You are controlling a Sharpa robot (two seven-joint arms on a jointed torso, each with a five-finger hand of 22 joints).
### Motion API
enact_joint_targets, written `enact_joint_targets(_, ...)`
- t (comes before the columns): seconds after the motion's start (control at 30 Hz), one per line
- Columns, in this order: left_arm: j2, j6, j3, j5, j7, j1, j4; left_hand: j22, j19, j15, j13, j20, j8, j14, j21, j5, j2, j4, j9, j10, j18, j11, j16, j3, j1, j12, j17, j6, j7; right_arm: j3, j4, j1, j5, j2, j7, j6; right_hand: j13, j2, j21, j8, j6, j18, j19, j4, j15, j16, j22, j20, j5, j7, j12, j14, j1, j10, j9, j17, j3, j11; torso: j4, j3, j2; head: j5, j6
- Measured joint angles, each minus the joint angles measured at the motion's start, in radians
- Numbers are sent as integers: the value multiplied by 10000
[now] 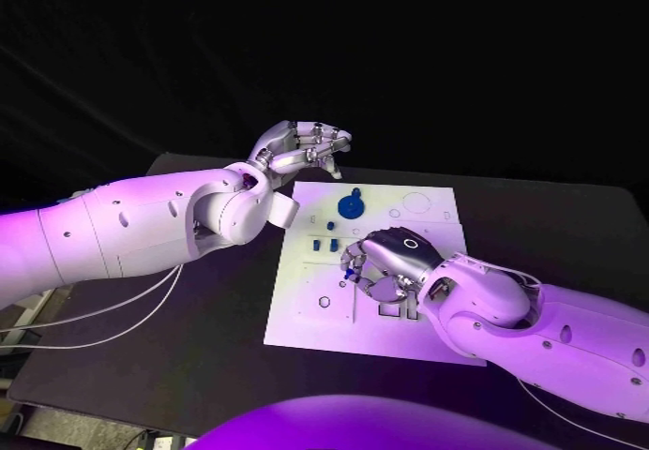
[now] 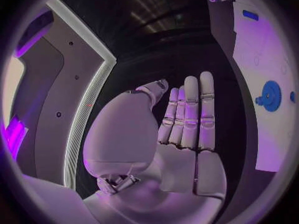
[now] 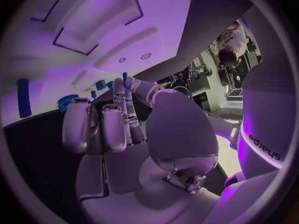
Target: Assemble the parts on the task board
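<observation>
The white task board (image 1: 300, 323) lies mid-table. On its far part sit a blue gear (image 1: 352, 204) and small blue pegs (image 1: 324, 245). My right hand (image 1: 388, 262) hovers low over the board's middle, thumb and a finger pinching a small blue part (image 1: 349, 273); the right wrist view shows that part (image 3: 124, 76) at the fingertips, with the gear (image 3: 67, 100) and a long blue peg (image 3: 24, 97) beyond. My left hand (image 1: 300, 145) is raised past the board's far left corner. Its fingers (image 2: 190, 112) lie straight and hold nothing, and the gear (image 2: 271, 95) is off to the side.
Rectangular cut-outs (image 1: 401, 309) and a small ring (image 1: 324, 302) mark the board's near half, circle outlines (image 1: 416, 200) its far right corner. White cables (image 1: 122, 319) hang off the black table's (image 1: 541, 234) left side.
</observation>
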Motion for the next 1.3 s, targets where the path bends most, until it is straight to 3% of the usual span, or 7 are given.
enact_joint_targets(0.47, 41, -16, 0, 1, -7, 1, 7, 0, 37, 0, -16, 37, 0, 0, 0, 0, 0, 0, -1, -36, -2, 36, 0, 0, 0, -36, 19, -142, 37, -28, -353, -230, -78, 234, 24, 163, 0, 0, -45, -20, -15, 0, 0, 0, 0, 0, 8, 0, -2, 17, 0, 0, 0, 0, -6, 0, 0, 0, 7, 12, 13, 171, -132)
enact_joint_targets(1.3, 30, -8, 1, 1, -19, 2, 84, 1, 36, -1, -23, 36, 0, 1, 0, -1, 0, 1, -3, -35, -1, 36, 0, 1, 0, -35, 28, -142, 37, -36, -715, -317, -266, 527, -15, 190, 0, -1, -44, 3, -14, 0, 0, 1, 0, 0, 4, 0, -8, 50, 1, 0, 1, 0, -2, -22, -1, 1, 7, 3, 6, 237, -247)
